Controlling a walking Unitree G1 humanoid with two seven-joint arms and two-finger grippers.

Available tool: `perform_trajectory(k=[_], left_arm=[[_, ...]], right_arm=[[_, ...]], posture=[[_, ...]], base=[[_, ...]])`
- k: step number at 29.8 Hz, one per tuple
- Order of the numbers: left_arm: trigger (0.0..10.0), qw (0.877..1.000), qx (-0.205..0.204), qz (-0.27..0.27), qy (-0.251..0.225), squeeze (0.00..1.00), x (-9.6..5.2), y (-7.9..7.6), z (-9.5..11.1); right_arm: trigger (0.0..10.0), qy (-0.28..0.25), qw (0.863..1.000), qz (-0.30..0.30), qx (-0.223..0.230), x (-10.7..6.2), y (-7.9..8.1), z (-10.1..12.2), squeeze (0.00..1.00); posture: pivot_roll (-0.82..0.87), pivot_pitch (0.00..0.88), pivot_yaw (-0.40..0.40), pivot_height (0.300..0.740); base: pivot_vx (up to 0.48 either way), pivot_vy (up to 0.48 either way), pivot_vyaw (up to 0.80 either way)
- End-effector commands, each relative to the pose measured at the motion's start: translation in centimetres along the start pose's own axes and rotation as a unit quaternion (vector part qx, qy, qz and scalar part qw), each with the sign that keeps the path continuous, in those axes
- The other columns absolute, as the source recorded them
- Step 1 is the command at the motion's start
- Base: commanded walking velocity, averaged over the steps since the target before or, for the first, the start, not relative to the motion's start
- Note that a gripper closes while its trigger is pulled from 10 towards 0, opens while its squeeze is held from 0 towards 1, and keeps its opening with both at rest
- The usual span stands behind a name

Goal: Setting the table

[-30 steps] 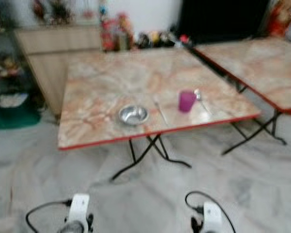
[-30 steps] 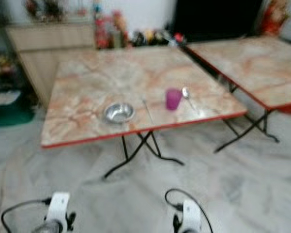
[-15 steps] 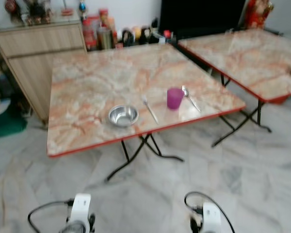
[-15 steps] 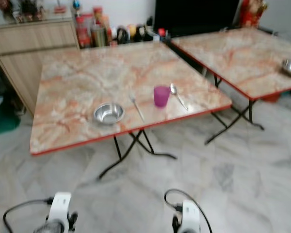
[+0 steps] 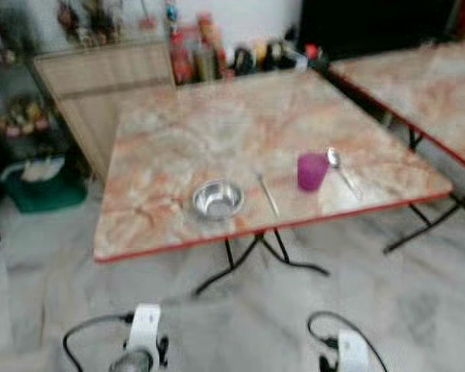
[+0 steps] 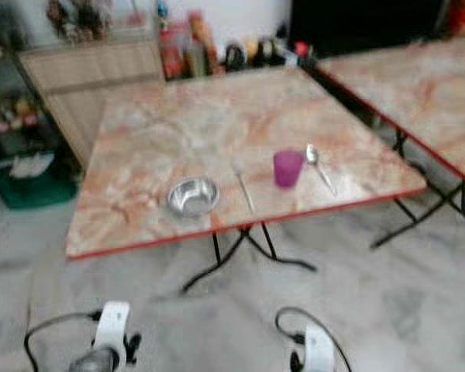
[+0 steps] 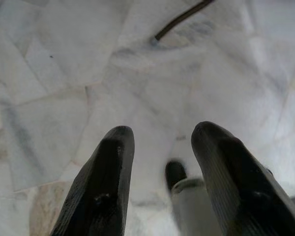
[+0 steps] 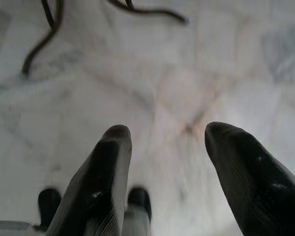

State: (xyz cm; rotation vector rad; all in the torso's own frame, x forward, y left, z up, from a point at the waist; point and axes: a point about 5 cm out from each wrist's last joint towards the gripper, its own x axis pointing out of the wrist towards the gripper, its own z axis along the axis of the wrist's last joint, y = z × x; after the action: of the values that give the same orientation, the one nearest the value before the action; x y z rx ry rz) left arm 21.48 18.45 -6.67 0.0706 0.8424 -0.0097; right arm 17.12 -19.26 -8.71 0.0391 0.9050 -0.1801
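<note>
one bowl (image 5: pixel 216 199), one cup (image 5: pixel 311 171), one fork (image 5: pixel 268 194), one spoon (image 5: pixel 342 169) on table (image 5: pixel 194 132).

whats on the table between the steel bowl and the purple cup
A single thin piece of cutlery, too blurred to name, lies on the marble-patterned table between the steel bowl and the purple cup, seen in both eye views.

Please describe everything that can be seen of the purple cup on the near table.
The purple cup is a small tumbler, apparently plastic, magenta-purple, with no handle visible. It stands upright with its open mouth upward; the blur hides whether anything is inside. It rests on the marble-patterned folding table, near the red front edge, toward the robot's right. A spoon lies close beside it on the right, a fork-like utensil to its left, and a metal bowl farther left. Whether the spoon touches it cannot be told. No end effector holds it.
</note>
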Motion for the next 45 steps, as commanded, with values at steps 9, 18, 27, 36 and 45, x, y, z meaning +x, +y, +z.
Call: perform_trajectory(k=[9, 18, 27, 36, 45], left_arm=[[10.0, 0.998, -0.042, 0.049, -0.001, 0.00, -0.6, 2.3, -1.3], [10.0, 0.956, -0.143, 0.243, -0.077, 0.00, -2.2, 9.2, 0.1], [10.0, 0.904, -0.141, 0.319, -0.248, 0.00, -3.8, 13.2, 7.7], [10.0, 0.861, -0.113, 0.201, -0.453, 0.00, -5.5, 10.0, 20.8], [10.0, 0.863, -0.094, -0.048, -0.493, 0.00, -5.3, 0.4, 25.7]], right_arm=[[10.0, -0.001, 1.000, 0.017, 0.004, 0.0, 1.3, 0.1, 0.00], [10.0, 0.004, 1.000, 0.020, -0.001, 0.0, 1.4, -0.2, 0.00], [10.0, 0.000, 1.000, 0.021, -0.003, 0.0, 1.4, 0.1, 0.00], [10.0, 0.002, 1.000, 0.019, -0.004, 0.0, 1.2, 0.1, 0.00], [10.0, 0.002, 1.000, 0.013, 0.001, 0.0, 0.8, 0.0, 0.00]], posture=[[0.03, 0.000, 0.009, 0.736], [0.05, 0.000, -0.001, 0.736], [0.04, 0.000, 0.001, 0.736], [0.04, 0.000, -0.004, 0.736], [0.01, 0.000, 0.014, 0.736]], base=[[0.000, 0.000, 0.00], [0.000, 0.000, 0.00], [0.000, 0.000, 0.00], [0.000, 0.000, 0.00], [0.000, 0.000, 0.00]])
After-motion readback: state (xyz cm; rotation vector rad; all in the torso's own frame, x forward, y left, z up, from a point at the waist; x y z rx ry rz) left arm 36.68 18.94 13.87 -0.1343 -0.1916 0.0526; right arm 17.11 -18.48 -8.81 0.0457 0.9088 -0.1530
